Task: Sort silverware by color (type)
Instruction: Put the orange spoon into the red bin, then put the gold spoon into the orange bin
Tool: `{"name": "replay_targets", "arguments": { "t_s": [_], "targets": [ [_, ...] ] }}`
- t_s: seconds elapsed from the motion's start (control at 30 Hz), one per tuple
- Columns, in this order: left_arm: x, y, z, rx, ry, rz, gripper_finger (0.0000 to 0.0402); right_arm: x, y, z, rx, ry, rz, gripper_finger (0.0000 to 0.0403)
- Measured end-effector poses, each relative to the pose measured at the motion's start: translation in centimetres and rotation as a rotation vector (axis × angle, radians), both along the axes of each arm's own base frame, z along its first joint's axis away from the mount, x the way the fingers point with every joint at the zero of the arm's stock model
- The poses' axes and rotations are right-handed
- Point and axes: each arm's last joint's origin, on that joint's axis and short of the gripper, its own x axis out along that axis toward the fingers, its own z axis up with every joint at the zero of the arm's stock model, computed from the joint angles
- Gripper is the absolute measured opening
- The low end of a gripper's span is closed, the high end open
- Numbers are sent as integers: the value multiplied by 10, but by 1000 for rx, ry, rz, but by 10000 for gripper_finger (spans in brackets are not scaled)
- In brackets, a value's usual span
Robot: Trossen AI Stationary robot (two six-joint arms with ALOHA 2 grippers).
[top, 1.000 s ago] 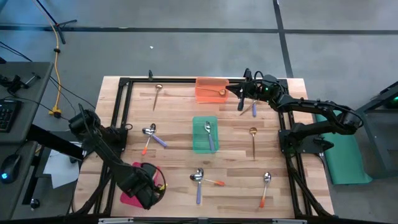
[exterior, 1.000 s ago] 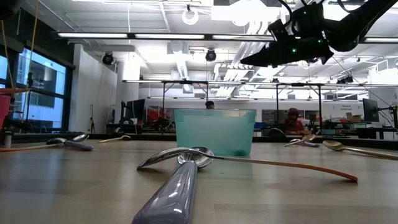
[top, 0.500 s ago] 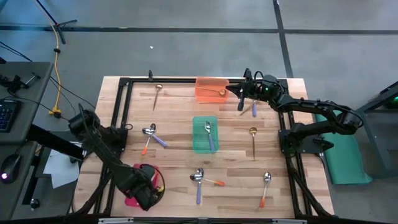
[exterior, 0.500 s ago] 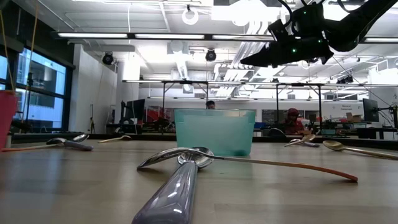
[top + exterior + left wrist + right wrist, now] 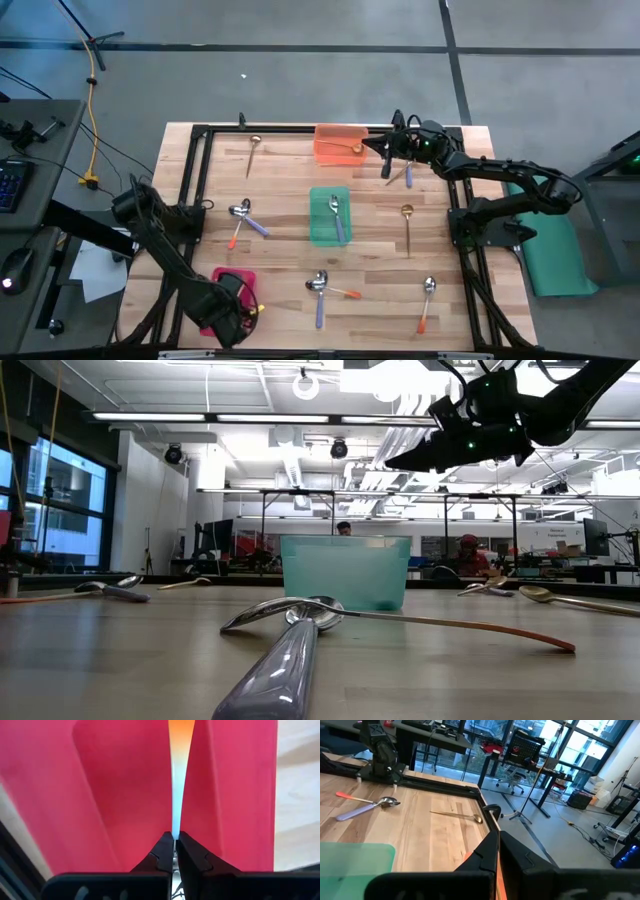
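My left gripper (image 5: 238, 312) stands over the red tray (image 5: 226, 283) at the table's near left, pointing down and shut on a spoon with an orange handle (image 5: 180, 735). My right gripper (image 5: 375, 147) is shut at the far right, level, beside the orange tray (image 5: 335, 153), where a gold spoon (image 5: 353, 148) lies. A purple-handled spoon (image 5: 336, 215) lies in the green tray (image 5: 322, 235). More spoons lie flat on the table. These include a gold one (image 5: 253, 152), a crossed pair (image 5: 242, 215), another crossed pair (image 5: 320, 290) and a purple one (image 5: 405, 175). My left gripper pinches the narrow, pale part of the spoon's handle (image 5: 175, 817) between its two fingertips (image 5: 162, 851), from above. The handle runs on past the fingers, along their line, with its wider orange end toward the red tray's floor. Whether that end touches the tray, I cannot tell.
A gold spoon (image 5: 407, 225) and an orange-handled spoon (image 5: 427, 300) lie on the right half. A black frame (image 5: 190, 180) borders the table along its left, far and right sides. Bare wood lies between the trays.
My left gripper has gone toward the table's near edge and slightly down over the red tray, still shut on the spoon. More of the tray's far part shows behind it.
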Motion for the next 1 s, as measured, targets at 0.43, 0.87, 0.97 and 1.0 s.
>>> {"name": "replay_targets", "arguments": {
  "t_s": [0.43,0.87,0.97,1.0],
  "targets": [
    [5,6,-5,36,28,-53,0,0,0,0,-3,-5,0,0],
    [13,13,-3,-36,85,-190,52,0,0,2,-11,-18,-1,0],
    [16,17,1,-49,74,-196,66,0,0,2,-12,-21,-1,0],
    [18,19,2,-55,70,-198,69,0,0,2,-12,-21,0,0]
  ]
}}
